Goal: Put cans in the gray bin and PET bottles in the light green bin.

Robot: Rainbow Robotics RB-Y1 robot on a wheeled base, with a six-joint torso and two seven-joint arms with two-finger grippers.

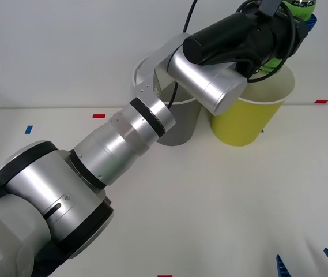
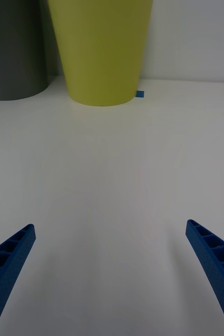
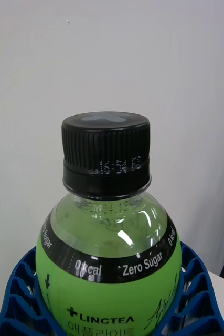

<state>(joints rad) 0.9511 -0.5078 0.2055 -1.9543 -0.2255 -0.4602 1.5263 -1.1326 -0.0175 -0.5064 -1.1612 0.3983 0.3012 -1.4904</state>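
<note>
Holding the PET bottle (image 3: 109, 262) above the light green bin (image 1: 250, 118), your left gripper (image 1: 302, 17) grips it, drop pending; right gripper (image 2: 112, 273) spread, idle near the tabletop's front edge.

Green-labelled PET bottle (image 3: 109, 247) upright, held above light green bin (image 1: 250, 118); gray bin (image 1: 181, 124) beside.
</note>
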